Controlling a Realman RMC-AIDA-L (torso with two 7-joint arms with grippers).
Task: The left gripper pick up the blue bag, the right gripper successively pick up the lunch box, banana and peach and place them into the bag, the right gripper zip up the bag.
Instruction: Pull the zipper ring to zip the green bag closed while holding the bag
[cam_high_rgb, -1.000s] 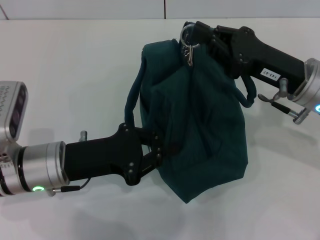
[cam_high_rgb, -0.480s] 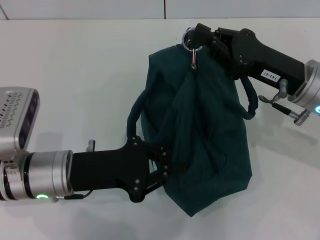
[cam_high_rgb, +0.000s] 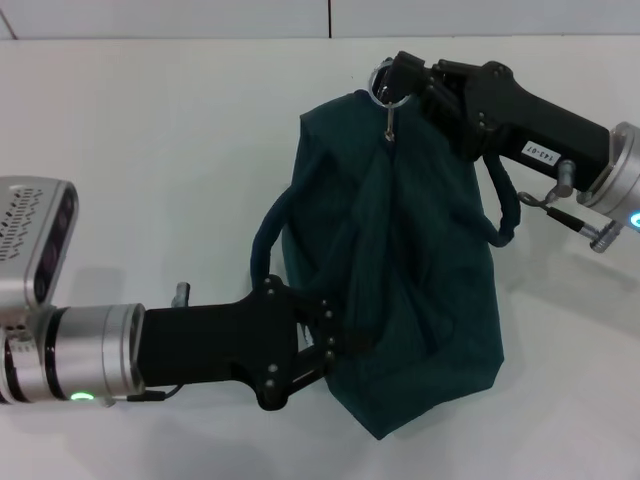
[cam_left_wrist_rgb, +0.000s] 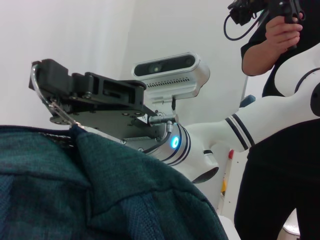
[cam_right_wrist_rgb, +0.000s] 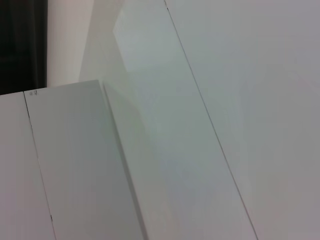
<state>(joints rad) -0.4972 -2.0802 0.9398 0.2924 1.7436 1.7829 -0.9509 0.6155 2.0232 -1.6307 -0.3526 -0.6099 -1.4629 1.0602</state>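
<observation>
Your blue bag (cam_high_rgb: 400, 270) hangs slumped in the middle of the head view, above the white worktop (cam_high_rgb: 150, 150), its mouth drawn together and one padded handle (cam_high_rgb: 268, 235) looping out on its left side. At the bag's top corner the ring zip pull (cam_high_rgb: 384, 88) sits between the fingers of your right tool (cam_high_rgb: 392, 72), which is clamped on the ring; the left wrist view shows the same pinch from below (cam_left_wrist_rgb: 42, 85). Your left tool (cam_high_rgb: 335, 345) reaches in from the lower left and has its fingers closed on the bag's fabric at the lower left edge. Beyond the bag, a person in black (cam_left_wrist_rgb: 280, 125) stands behind the robot.
</observation>
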